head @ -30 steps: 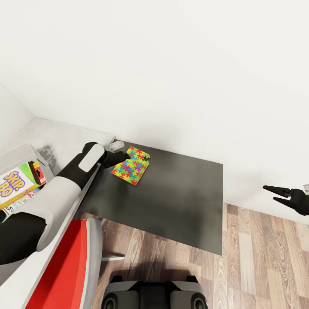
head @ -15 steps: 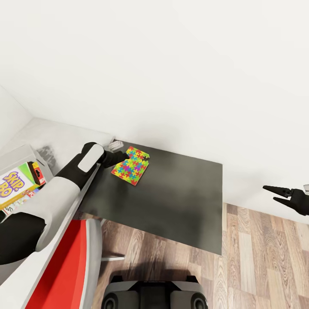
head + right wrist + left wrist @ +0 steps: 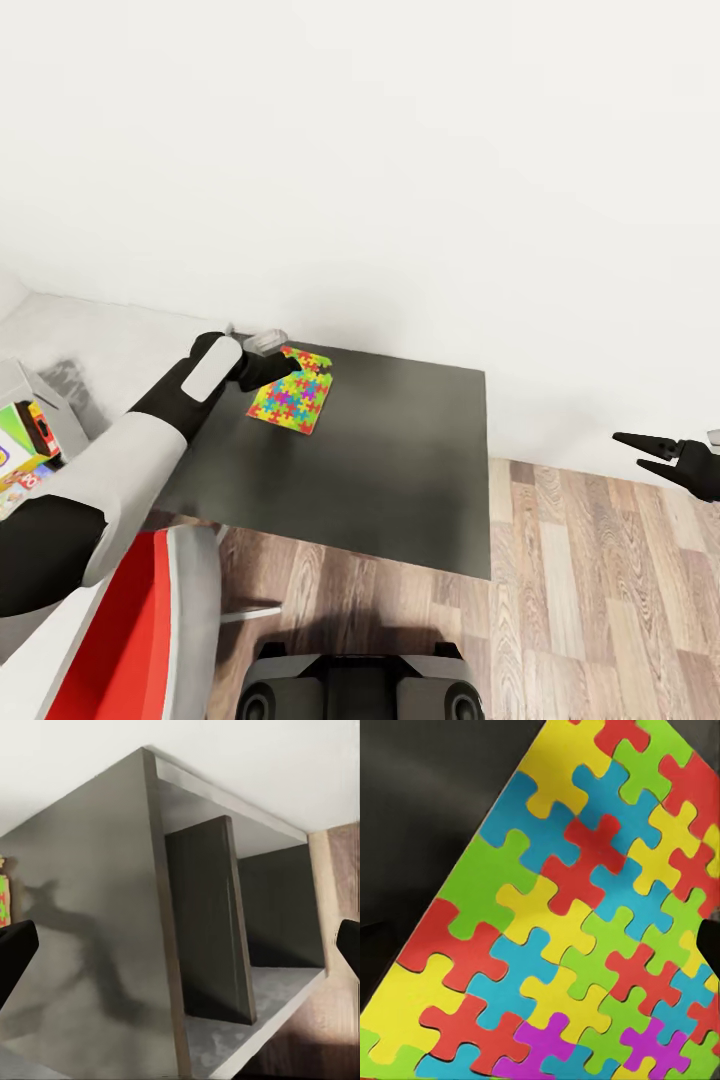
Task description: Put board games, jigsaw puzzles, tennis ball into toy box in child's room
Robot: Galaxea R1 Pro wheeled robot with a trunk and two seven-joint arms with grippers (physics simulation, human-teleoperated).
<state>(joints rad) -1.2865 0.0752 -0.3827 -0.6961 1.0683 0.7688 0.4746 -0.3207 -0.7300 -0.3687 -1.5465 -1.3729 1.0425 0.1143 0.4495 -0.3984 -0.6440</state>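
Observation:
A many-coloured jigsaw puzzle [image 3: 288, 402] lies flat on the dark table [image 3: 400, 460] near its far left corner. My left gripper [image 3: 288, 363] is down at the puzzle's far edge, touching or just above it. In the left wrist view the puzzle's face [image 3: 577, 922] lies close under the gripper [image 3: 540, 945], with one black fingertip [image 3: 709, 945] far out at the side, so the jaws stand open. At the far left, the grey toy box [image 3: 14, 388] holds board games [image 3: 18, 450]. My right gripper [image 3: 650, 455] hangs open above the wood floor.
A red chair [image 3: 130, 620] stands at the front left, close to my left arm. A pale surface [image 3: 90, 340] under the toy box runs along the white wall. The right wrist view looks at the dark table's side and its shelf space [image 3: 225, 937]. Wood floor [image 3: 600, 600] spreads to the right.
The head view has swung, so the table, the puzzle and the toy box sit further left in the picture. My left gripper stays at the puzzle. The right gripper has not moved.

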